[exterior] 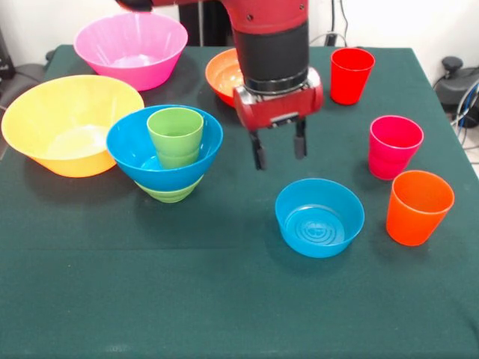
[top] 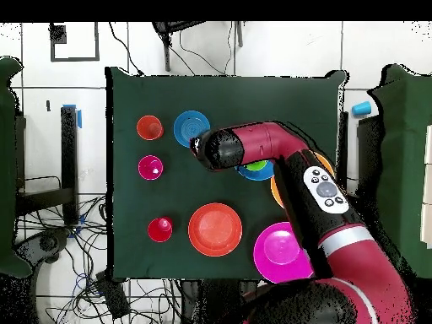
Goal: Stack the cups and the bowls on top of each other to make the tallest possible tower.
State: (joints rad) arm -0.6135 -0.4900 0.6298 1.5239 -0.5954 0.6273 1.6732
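Tower is sitting at three pieces at 9 o'clock on the worktop [exterior: 224, 299]: light green cup [exterior: 176, 136] in wide blue bowl [exterior: 131, 149] on small green bowl [exterior: 171, 193]; claw [exterior: 278, 151] is hanging open and empty above small translucent blue bowl [exterior: 319, 217], seven pieces remaining loose.

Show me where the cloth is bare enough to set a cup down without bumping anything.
Widest bare cloth is the near strip in the front view, below the tower and small blue bowl. A smaller gap lies between those two, under the open gripper. Crowded: the pink cup and orange cup side, and the big bowls behind the tower.
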